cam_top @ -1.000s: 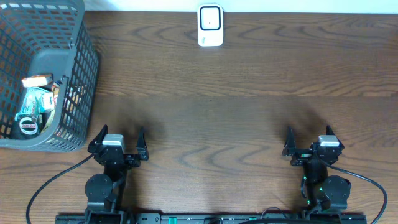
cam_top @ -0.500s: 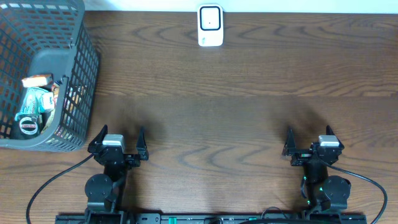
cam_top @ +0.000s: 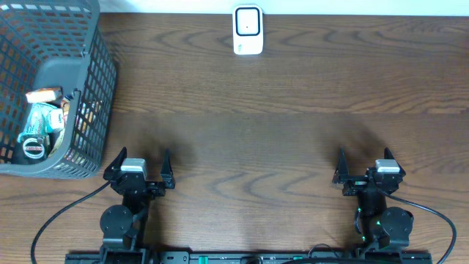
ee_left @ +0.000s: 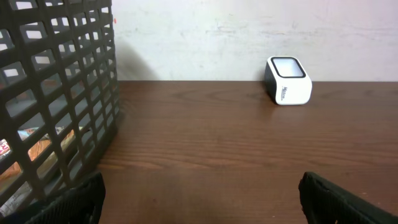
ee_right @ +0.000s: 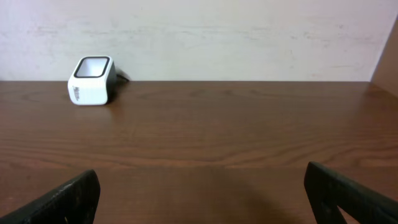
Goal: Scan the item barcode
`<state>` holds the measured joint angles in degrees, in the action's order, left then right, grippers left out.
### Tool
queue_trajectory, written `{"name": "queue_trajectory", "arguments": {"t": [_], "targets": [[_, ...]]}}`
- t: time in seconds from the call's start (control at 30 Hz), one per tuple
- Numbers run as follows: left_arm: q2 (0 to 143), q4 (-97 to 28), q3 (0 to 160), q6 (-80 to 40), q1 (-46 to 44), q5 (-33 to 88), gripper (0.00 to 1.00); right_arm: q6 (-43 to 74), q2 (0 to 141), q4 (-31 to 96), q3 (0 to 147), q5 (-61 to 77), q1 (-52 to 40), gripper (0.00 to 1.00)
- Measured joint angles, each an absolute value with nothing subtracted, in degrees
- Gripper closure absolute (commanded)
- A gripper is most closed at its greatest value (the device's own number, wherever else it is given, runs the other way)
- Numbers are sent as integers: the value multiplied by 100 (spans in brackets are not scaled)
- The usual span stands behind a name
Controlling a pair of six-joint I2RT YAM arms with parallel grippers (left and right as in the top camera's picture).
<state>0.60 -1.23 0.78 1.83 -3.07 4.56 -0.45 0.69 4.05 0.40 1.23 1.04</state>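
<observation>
**Counter** (cam_top: pixel 293 110): dark wood grain, carrying everything listed below.

**Scanner** (cam_top: pixel 248 31): small white unit, upright at the far edge near the centre, window angled up toward the arms.

**Basket** (cam_top: pixel 99 73): grey mesh, tall-walled, at the far left, just ahead of the left arm.

**Items** (cam_top: pixel 38 121): several packets and one round tin, piled loosely at the basket bottom. Barcodes not legible. None lifted out yet, well apart from the scanner.

**Left gripper** (cam_top: pixel 141 166): at the near edge, spread wide, holding nothing, near the basket's front wall.

**Right gripper** (cam_top: pixel 364 169): at the near edge on the right side, spread wide, holding nothing, well apart from basket and scanner.

**Status, as judged:** opening step, with pick, carry and scan all outstanding.

**Hazards, as judged:**
- Fingers catching the mesh or rim on entry, owing to the tall walls, and tipping or dragging the basket.
- Two packets pinched together, owing to the loose pile.
- Barcode turned away from the window or covered by a finger, giving no read.
- Scanner knocked over by a low approach, owing to its small footprint.
</observation>
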Motion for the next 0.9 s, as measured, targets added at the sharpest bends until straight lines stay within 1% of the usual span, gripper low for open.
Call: {"name": "queue_trajectory", "arguments": {"t": [0.27,0.53,0.7,0.9], "targets": [[60,-115,78,178,-307,462,2,-45,69,405,40,123,106,1],[60,-32,78,-49,-307,823,2,-45,69,405,40,123,106,1],[60,58,78,-368,-307,1527,2,-45,69,405,40,123,106,1],[60,108,78,-834,-309,2062,2,-45,69,405,40,123,104,1]]}}
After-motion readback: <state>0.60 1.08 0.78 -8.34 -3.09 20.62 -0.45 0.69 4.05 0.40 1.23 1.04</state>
